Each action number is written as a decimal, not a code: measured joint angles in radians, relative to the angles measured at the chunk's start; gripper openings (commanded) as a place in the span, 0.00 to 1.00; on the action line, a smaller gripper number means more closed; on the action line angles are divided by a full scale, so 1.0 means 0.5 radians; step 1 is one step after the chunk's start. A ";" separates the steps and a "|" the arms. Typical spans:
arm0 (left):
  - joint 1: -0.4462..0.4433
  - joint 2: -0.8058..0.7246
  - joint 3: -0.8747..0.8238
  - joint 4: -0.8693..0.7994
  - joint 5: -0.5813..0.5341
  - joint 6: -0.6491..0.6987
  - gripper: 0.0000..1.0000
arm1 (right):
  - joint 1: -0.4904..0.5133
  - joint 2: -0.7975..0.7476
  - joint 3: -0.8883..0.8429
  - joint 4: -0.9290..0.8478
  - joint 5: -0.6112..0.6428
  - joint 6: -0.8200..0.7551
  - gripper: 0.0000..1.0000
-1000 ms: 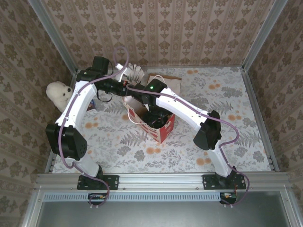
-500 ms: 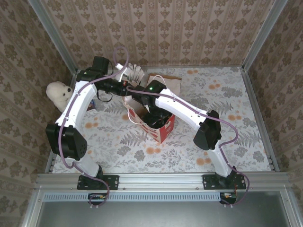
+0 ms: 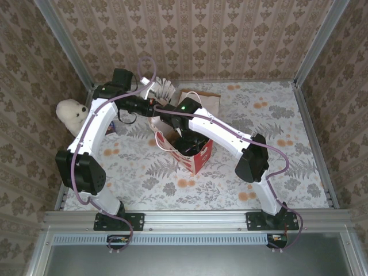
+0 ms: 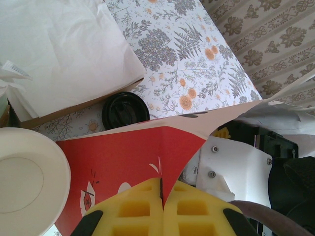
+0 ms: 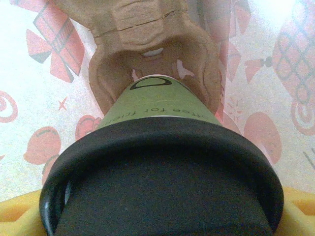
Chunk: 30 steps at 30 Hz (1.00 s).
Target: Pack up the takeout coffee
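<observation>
The takeout coffee point(image 5: 162, 110), a green cup with a black lid point(image 5: 162, 187), sits between the yellow fingers point(image 5: 19, 214) of my right gripper point(image 5: 162, 219), which is shut on it. Its base rests in a socket of a brown pulp carrier point(image 5: 147, 34) inside the red-patterned paper bag point(image 5: 29, 98). From above, the right gripper point(image 3: 185, 144) reaches down into the bag point(image 3: 195, 158). My left gripper point(image 4: 161, 196) is shut on the bag's red upper edge point(image 4: 128, 152), holding it at the back left point(image 3: 154, 108).
A black round lid point(image 4: 124, 110) lies on the floral tablecloth beside the bag. White napkins point(image 4: 59, 49) lie in a cardboard tray point(image 3: 201, 98), and a cream cup rim point(image 4: 27, 177) is at left. A white plush bear point(image 3: 70, 112) sits at the table's left edge.
</observation>
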<state>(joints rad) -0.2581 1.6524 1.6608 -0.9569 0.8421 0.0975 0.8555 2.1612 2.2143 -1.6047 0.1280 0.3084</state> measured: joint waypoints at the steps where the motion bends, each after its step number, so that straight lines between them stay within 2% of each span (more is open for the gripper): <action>1: -0.005 0.000 0.000 0.000 0.000 0.000 0.00 | 0.000 0.000 -0.004 0.001 0.000 0.000 0.57; 30: -0.008 0.000 0.000 0.000 0.000 -0.031 0.00 | -0.005 -0.001 -0.104 0.039 0.000 -0.037 0.57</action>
<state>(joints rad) -0.2623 1.6524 1.6608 -0.9569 0.8421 0.0822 0.8532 2.1609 2.1624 -1.5852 0.1280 0.2901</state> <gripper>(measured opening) 0.046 0.837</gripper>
